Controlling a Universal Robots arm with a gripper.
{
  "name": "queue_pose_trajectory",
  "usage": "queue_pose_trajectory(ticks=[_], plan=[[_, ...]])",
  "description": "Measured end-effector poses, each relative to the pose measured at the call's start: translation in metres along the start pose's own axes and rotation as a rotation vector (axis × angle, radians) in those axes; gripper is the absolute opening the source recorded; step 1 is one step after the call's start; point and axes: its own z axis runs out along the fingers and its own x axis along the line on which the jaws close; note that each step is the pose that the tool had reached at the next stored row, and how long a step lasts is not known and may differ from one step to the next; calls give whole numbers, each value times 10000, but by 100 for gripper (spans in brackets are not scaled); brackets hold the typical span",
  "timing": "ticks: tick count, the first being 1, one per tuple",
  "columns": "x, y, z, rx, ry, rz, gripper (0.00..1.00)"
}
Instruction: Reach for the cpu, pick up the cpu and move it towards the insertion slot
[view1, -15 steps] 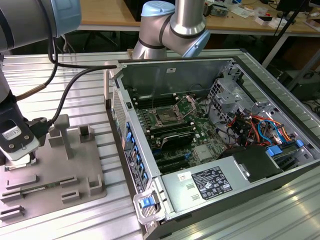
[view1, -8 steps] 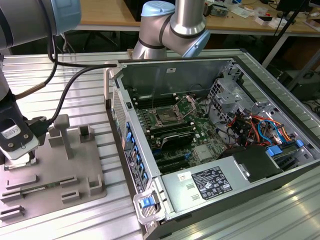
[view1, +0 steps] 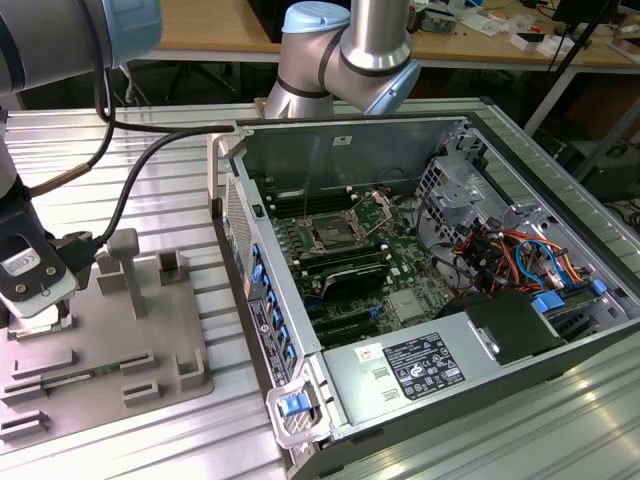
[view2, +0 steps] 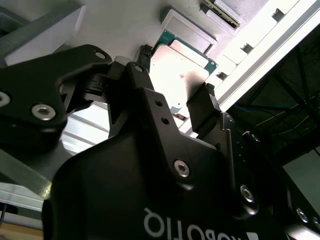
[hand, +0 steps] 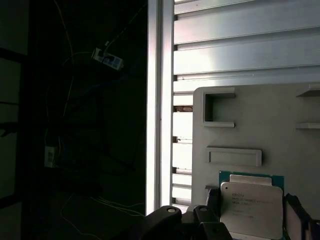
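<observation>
**Cpu on grey tray, gripper lowered about it**

The cpu (hand: 252, 207) is seen in both wrist views, lying flat on the grey tray (hand: 250, 115) near one of its edges. It is a thin square with a silvery metal face on a green board. The tray is of matt plastic, moulded with raised ribs and upright blocks (view1: 125, 265), and is laid on a table (view1: 190, 212) of ribbed aluminium slats. The gripper (hand: 252, 199) is set low over the tray at the exterior view's left, with the cpu between its black jaws; whether the cpu is clamped or merely flanked cannot be told. Well apart, towards the exterior view's right, an open metal computer case (view1: 400, 150) is placed, and a green circuit board (view1: 400, 275) is held inside it. The insertion slot (view1: 330, 236) is mounted on that board, a shiny square frame with a dark centre.
</observation>
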Motion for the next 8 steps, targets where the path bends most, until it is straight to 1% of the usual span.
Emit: queue_pose_trajectory(ticks=[8], plan=[[0, 0, -3, -6, 2, 0, 55]])
